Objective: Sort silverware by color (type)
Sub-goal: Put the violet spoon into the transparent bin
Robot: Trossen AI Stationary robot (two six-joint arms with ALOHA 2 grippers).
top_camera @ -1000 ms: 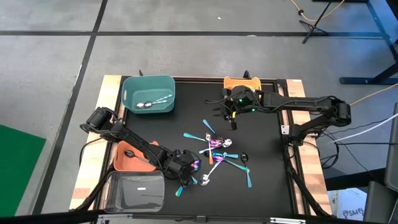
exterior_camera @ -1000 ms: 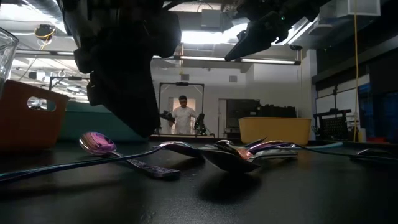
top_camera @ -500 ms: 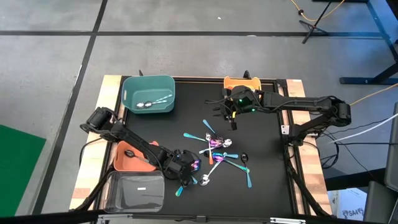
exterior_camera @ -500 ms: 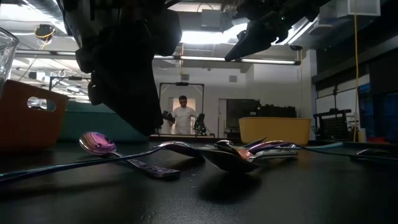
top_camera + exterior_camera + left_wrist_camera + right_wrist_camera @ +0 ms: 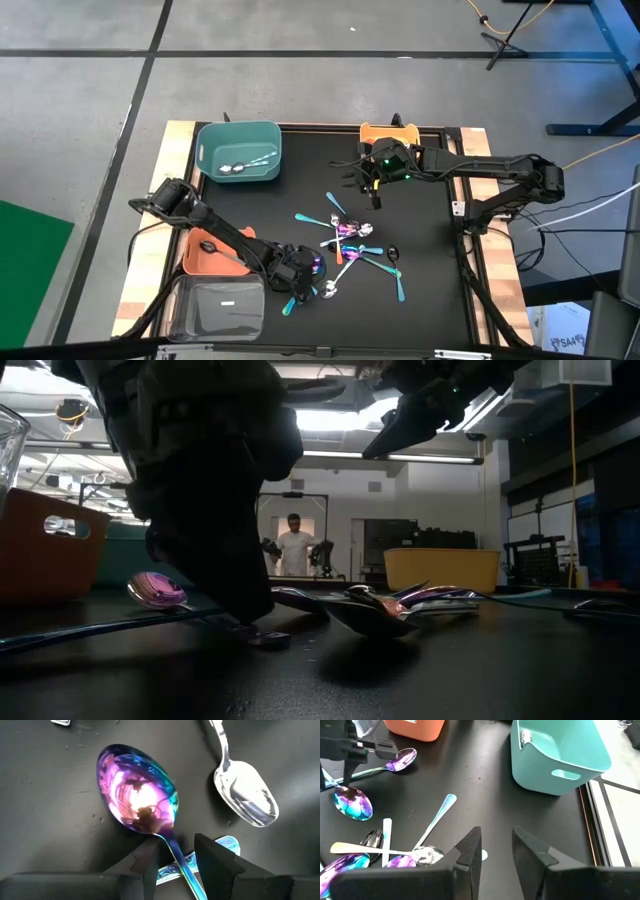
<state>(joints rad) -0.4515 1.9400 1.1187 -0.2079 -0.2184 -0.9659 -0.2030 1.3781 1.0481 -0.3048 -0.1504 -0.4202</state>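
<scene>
An iridescent purple-rainbow spoon (image 5: 137,792) lies bowl up on the black table near its near edge, its handle crossing a teal spoon's handle (image 5: 222,845). My left gripper (image 5: 177,851) is low over it and open, with one finger on either side of the handle just behind the bowl; a gap shows on both sides. In the high view this gripper (image 5: 303,275) is right of the orange bin. A silver spoon (image 5: 245,797) lies beside it. More spoons (image 5: 350,245) lie mixed at the table's middle. My right gripper (image 5: 368,185) hangs open and empty above the far middle.
A teal bin (image 5: 238,150) holding silver spoons stands at the far left. A yellow bin (image 5: 390,132) is at the far middle, an orange bin (image 5: 210,252) and a clear bin (image 5: 215,305) at the near left. A person (image 5: 294,548) stands in the room beyond.
My left gripper has come down toward the table onto the iridescent spoon's handle, with its finger gap unchanged. The spoon has stayed where it lay.
</scene>
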